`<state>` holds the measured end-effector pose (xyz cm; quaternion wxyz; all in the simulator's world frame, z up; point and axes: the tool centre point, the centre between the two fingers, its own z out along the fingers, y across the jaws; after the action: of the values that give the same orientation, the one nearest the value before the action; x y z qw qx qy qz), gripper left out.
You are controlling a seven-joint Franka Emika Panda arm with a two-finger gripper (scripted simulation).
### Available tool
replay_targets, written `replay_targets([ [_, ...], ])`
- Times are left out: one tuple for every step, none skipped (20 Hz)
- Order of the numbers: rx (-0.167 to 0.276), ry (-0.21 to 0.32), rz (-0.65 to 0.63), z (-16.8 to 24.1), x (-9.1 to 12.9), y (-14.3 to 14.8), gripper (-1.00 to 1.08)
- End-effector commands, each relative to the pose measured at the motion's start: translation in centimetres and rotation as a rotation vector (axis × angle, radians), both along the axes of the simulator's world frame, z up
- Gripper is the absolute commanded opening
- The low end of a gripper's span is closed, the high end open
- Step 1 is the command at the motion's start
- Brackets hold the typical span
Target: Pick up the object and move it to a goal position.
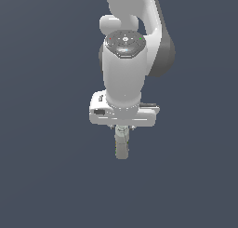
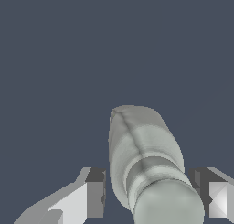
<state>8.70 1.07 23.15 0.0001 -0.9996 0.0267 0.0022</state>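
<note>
The object [image 1: 122, 147] is a small pale grey-beige bottle-like block. In the exterior view it hangs straight below my gripper [image 1: 122, 129], lengthwise, under the white hand. In the wrist view the object [image 2: 141, 145] runs away from the camera, with its rounded cap end nearest the lens. It sits between the two fingers [image 2: 94, 195] of my gripper [image 2: 148, 196]. The jaws stand close against its two sides and appear shut on it. No label mark shows clearly.
The white arm [image 1: 125, 69] fills the upper middle of the exterior view. All around is a plain dark blue-grey ground [image 1: 42, 176] with no other objects or edges in sight.
</note>
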Motion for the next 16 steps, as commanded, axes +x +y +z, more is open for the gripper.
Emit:
replay_targets([
  [0.000,-0.009,0.002,1.0,0.0,-0.3,-1.00],
  [0.000,-0.010,0.004,1.4,-0.2,-0.5,-1.00],
  [0.000,-0.012,0.006,1.9,-0.3,-0.7,-1.00],
  [0.000,-0.013,0.008,2.4,-0.4,-1.0,-1.00],
  [0.000,-0.015,0.010,3.0,-0.6,-1.3,-1.00],
  [0.001,-0.018,0.013,3.7,-0.8,-1.6,-1.00],
  [0.001,-0.020,0.016,4.4,-1.0,-1.9,-1.00],
  [0.001,-0.023,0.020,5.2,-1.3,-2.3,-1.00],
  [0.001,-0.026,0.024,6.1,-1.5,-2.7,-1.00],
  [0.002,-0.029,0.028,7.1,-1.8,-3.2,-1.00],
  [0.002,-0.032,0.032,8.2,-2.1,-3.7,-1.00],
  [0.002,-0.036,0.037,9.3,-2.5,-4.2,-1.00],
  [0.002,-0.040,0.042,10.4,-2.8,-4.7,-1.00],
  [0.003,-0.043,0.047,11.4,-3.1,-5.2,-1.00],
  [0.003,-0.047,0.051,12.5,-3.4,-5.7,-1.00],
  [0.003,-0.050,0.056,13.6,-3.8,-6.2,-1.00],
])
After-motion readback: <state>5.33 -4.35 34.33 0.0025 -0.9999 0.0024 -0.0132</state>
